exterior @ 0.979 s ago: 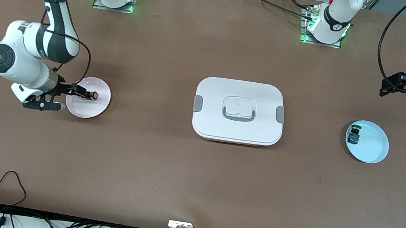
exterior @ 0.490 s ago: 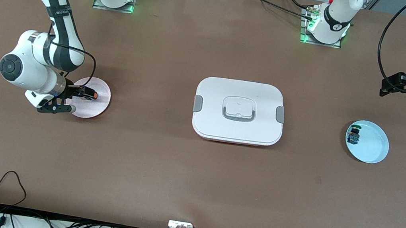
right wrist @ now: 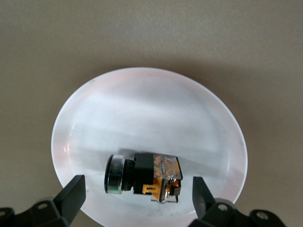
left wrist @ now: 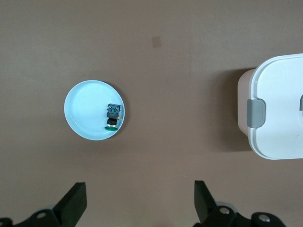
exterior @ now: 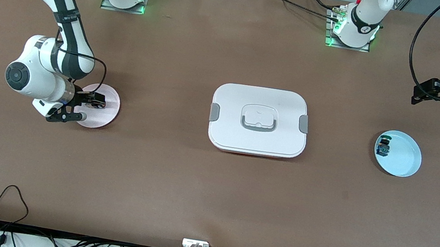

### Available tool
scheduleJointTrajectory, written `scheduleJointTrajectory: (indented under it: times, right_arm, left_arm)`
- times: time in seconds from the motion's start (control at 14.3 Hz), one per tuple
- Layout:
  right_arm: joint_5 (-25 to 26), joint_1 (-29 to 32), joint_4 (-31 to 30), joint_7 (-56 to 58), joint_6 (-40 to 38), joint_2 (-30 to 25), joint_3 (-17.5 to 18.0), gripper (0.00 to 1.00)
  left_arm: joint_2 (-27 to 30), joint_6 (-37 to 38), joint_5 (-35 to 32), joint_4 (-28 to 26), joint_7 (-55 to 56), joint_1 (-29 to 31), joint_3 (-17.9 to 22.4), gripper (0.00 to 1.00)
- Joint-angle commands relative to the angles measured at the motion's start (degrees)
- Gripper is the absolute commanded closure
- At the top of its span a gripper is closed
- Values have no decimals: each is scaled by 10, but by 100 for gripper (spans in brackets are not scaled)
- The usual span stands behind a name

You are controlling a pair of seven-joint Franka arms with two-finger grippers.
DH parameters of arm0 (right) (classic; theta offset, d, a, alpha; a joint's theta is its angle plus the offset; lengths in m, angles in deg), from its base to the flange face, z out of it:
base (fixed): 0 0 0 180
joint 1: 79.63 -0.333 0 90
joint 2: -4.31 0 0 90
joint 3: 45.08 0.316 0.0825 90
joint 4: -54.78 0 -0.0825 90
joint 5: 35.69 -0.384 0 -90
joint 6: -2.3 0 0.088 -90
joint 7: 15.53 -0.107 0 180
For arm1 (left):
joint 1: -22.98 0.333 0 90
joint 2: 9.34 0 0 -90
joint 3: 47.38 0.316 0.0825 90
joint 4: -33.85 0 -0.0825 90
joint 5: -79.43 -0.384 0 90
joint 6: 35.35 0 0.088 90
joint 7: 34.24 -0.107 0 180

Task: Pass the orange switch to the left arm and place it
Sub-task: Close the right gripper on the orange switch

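In the front view, the box (exterior: 259, 120) is seen at the middle of the tabletop (exterior: 175, 186). A pink plate (exterior: 108, 112) lies toward the right arm's end of the tabletop, and a light blue plate (exterior: 404, 162) lies toward the left arm's end, with a green-capped switch (exterior: 383, 146) resting in it near its rim. The right gripper (exterior: 83, 108) is lowered over the pink plate; the orange switch is mostly hidden beneath it in this view. The left gripper (exterior: 420, 93) is held up near the tabletop's edge at the left arm's end, where that arm waits.

In the left wrist view, the left gripper (left wrist: 140, 203) is shown with its fingers (left wrist: 75, 201) spread wide and nothing between them. The light blue plate (left wrist: 83, 116) with the green-capped switch (left wrist: 112, 116) and one end of the box (left wrist: 274, 113) are seen below it.

In the right wrist view, the orange switch (right wrist: 142, 176) is seen lying on its side in the pink plate (right wrist: 151, 113), near the plate's middle. The right gripper (right wrist: 137, 198) is spread wide, one finger (right wrist: 73, 194) at each end of the switch, which lies between them ungripped, a gap remaining on both sides.
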Motion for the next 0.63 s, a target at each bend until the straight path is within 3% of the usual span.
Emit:
scheduleJointTrajectory:
  times: [0.0,0.56]
  right_arm:
    - [-12,3,-11,7,10,0,1,0]
    - [-12,7,-16,7,9,10,1,0]
  left_arm:
    - [-7,14,5,17,-6,-5,5,0]
    - [-7,14,5,17,-6,-5,5,0]
